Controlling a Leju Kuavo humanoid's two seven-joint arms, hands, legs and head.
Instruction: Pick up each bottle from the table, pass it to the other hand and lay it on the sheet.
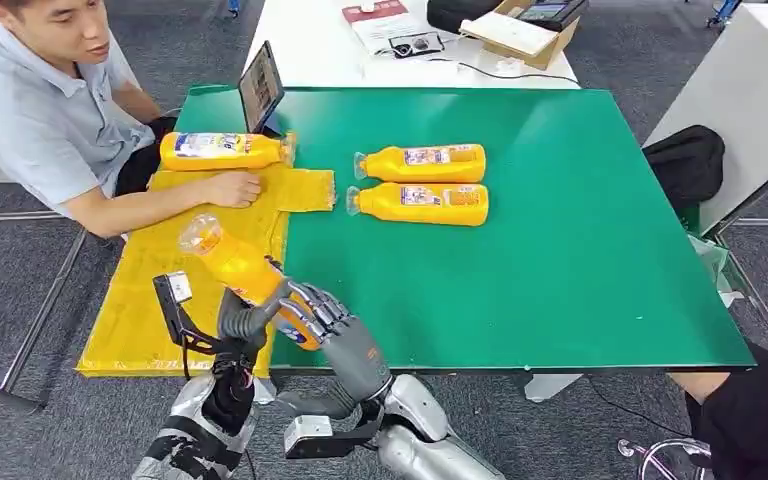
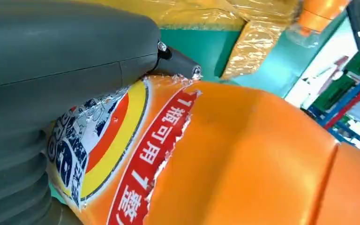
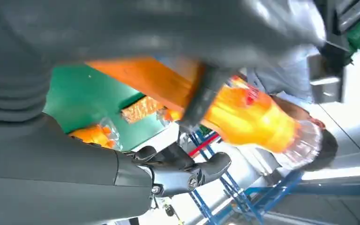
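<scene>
An orange bottle (image 1: pixel 240 268) hangs tilted over the edge of the yellow sheet (image 1: pixel 150 300), clear cap up and to the left. My left hand (image 1: pixel 238 322) grips it from below, and its label presses against my thumb (image 2: pixel 65 61) in the left wrist view. My right hand (image 1: pixel 322 312) is open, its fingers straightened beside the bottle's lower end; a dark finger (image 3: pixel 201 101) crosses the bottle (image 3: pixel 258 122) in the right wrist view. Another bottle (image 1: pixel 222 150) lies on the sheet's far end. Two more (image 1: pixel 422 163) (image 1: pixel 420 203) lie side by side on the green mat (image 1: pixel 560 260).
A person sits at the left with a hand (image 1: pixel 232 188) resting on the sheet. A tablet (image 1: pixel 260 88) stands at the mat's far left corner. A black bag (image 1: pixel 687 160) sits to the right, and a white table (image 1: pixel 310 45) with a box stands behind.
</scene>
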